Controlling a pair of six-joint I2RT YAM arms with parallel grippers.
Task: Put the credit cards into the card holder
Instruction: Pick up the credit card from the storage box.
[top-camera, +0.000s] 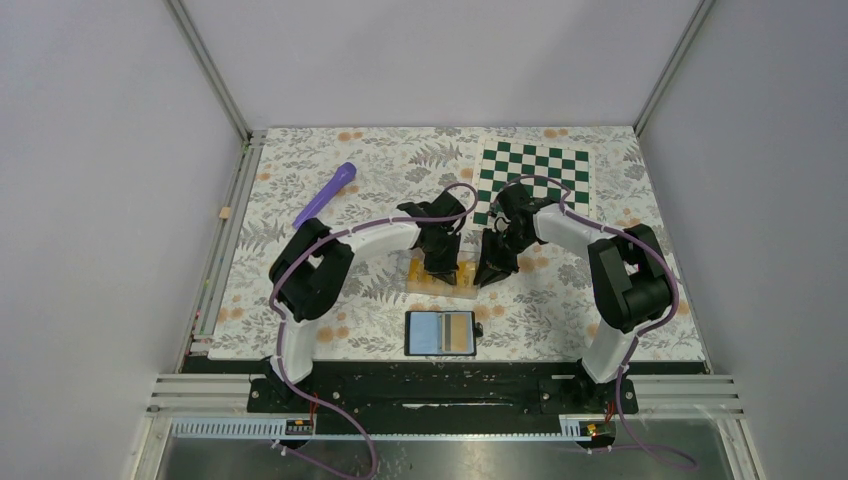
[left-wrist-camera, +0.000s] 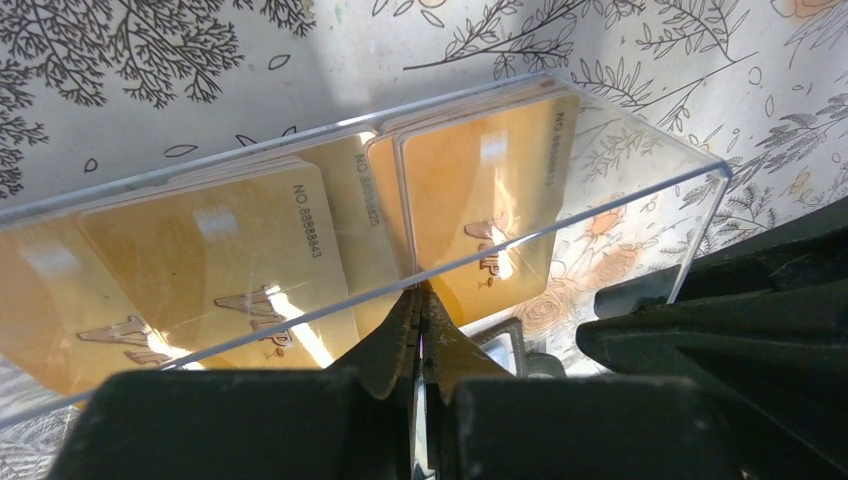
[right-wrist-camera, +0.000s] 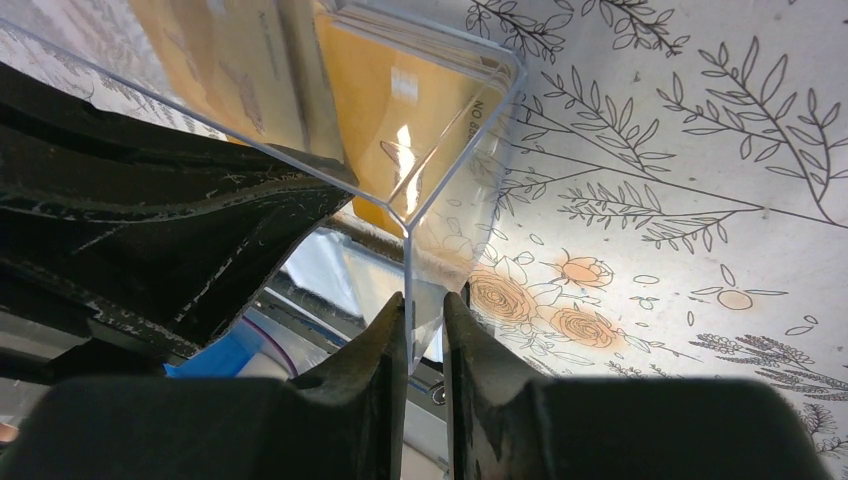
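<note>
Left hand (left-wrist-camera: 420, 300) pinched shut at cards (left-wrist-camera: 480, 190), right hand (right-wrist-camera: 425, 305) clamps clear box (right-wrist-camera: 455, 170); card pickup, next lift toward wallet (top-camera: 441, 333).

Both arms rise from the near edge of the surface (top-camera: 640, 215) and bow outward at the elbow: the left arm (top-camera: 310, 270) toward the left edge, the right arm (top-camera: 625, 275) toward the right. Their forearms converge near the middle, wrists tipped down. The left end effector (left-wrist-camera: 420, 300) has its jaws pressed together (no gap shows). The right end effector (right-wrist-camera: 425, 310) pinches a wall of the clear box (right-wrist-camera: 450, 200).
</note>
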